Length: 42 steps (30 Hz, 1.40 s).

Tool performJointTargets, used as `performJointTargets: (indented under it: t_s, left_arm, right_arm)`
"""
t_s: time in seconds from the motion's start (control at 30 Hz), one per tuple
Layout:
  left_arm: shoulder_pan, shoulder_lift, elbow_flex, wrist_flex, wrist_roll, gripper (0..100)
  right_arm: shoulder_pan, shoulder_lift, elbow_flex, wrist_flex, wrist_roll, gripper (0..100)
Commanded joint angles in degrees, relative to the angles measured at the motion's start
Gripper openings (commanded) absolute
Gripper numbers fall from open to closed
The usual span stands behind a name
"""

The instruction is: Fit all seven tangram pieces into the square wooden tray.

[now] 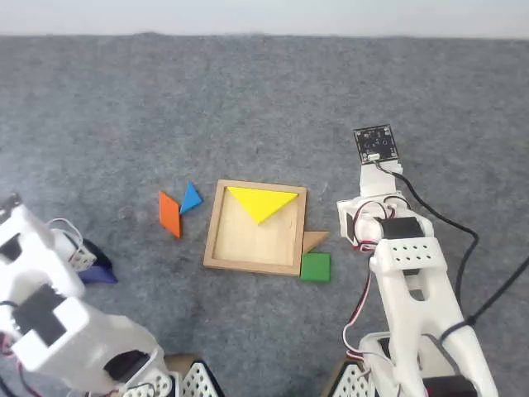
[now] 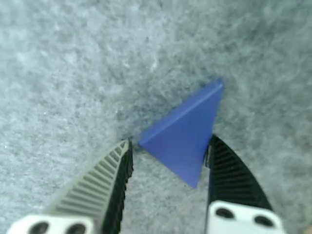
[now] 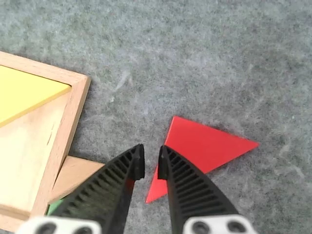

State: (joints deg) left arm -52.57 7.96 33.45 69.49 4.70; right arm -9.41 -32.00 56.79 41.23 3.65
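Progress: yellow triangle [image 1: 261,203] seated in tray [image 1: 248,265], six pieces outside | left tool [image 2: 169,144]: open, astride dark blue triangle [image 2: 187,129] | right tool [image 3: 151,153]: nearly closed above red triangle [image 3: 204,146] edge, grip unconfirmed

Grey felt mat [image 1: 248,99] throughout; pale wall strip [image 1: 264,16] behind

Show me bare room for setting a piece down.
Free: the tray floor on the near side of the yellow triangle, and the grey mat beyond the tray. Crowded: its near-right corner, by the tan triangle and green square.
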Motion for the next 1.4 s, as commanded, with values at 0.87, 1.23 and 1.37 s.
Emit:
performJointTargets:
  t_s: [0.87, 1.23, 1.37]
  left_arm:
    - [1.23, -2.02, -5.05, 4.66, -3.08, 17]
    - [2.02, 4.31, -13.14, 10.46, -16.00, 27]
    - [1.93, 8.70, -15.34, 10.11, -16.35, 27]
  right_arm:
    - [-0.13, -2.51, -0.53, 0.40, 0.53, 6.2]
    - [-0.13, -2.51, -0.53, 0.48, 0.53, 6.2]
    - [-0.13, -2.51, -0.53, 0.48, 0.53, 6.2]
